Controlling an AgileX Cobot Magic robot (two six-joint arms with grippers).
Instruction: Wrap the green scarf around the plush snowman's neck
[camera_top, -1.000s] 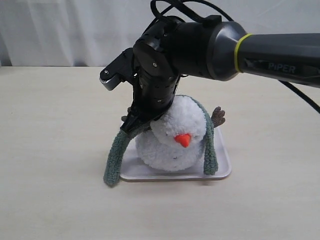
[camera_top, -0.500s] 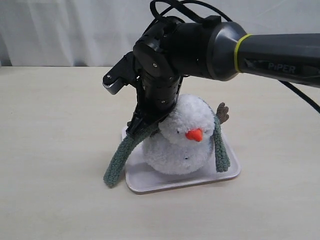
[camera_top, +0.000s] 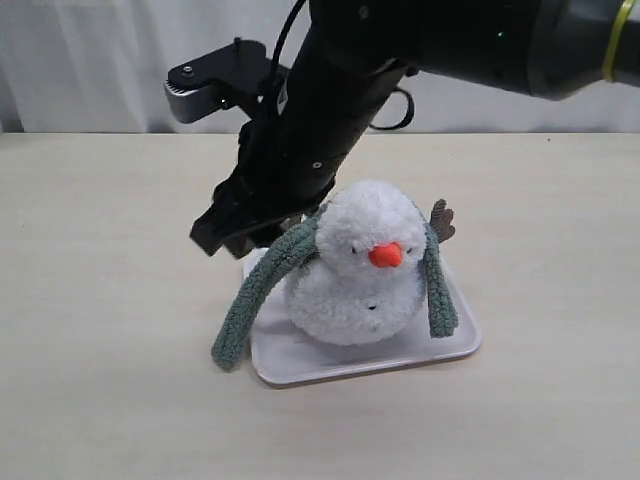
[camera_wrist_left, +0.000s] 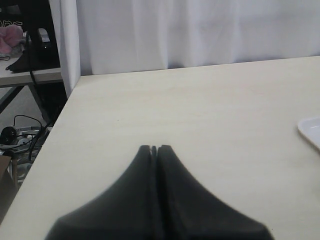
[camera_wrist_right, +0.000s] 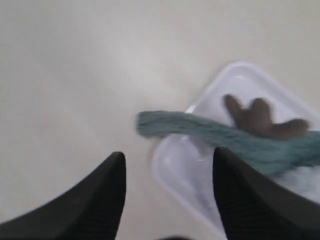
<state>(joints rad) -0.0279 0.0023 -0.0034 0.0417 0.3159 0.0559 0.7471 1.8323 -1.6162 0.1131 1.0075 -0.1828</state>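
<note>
The plush snowman (camera_top: 355, 275) stands upright on a white tray (camera_top: 300, 368), orange nose facing front. The green scarf (camera_top: 262, 290) lies behind its neck. One end hangs down past the tray's left edge to the table; the other end (camera_top: 438, 290) hangs down its right side. My right gripper (camera_top: 228, 238) hovers just left of the snowman's head, open and holding nothing. In the right wrist view the open right gripper (camera_wrist_right: 169, 155) is above the tray (camera_wrist_right: 240, 80), with the scarf (camera_wrist_right: 200, 130) and a brown twig arm (camera_wrist_right: 260, 117) beyond it. My left gripper (camera_wrist_left: 154, 148) is shut and empty above bare table.
The right arm (camera_top: 330, 110) reaches in from the upper right above the snowman. A white curtain (camera_top: 90, 60) runs behind the table. In the left wrist view the table edge (camera_wrist_left: 60, 120) falls away to cables and clutter, and the tray's corner (camera_wrist_left: 312, 131) shows at one side.
My right gripper has opened and let go of the scarf, then lifted up and to the left. Tray and snowman slid slightly right before that; the scarf's left end now hangs free.
</note>
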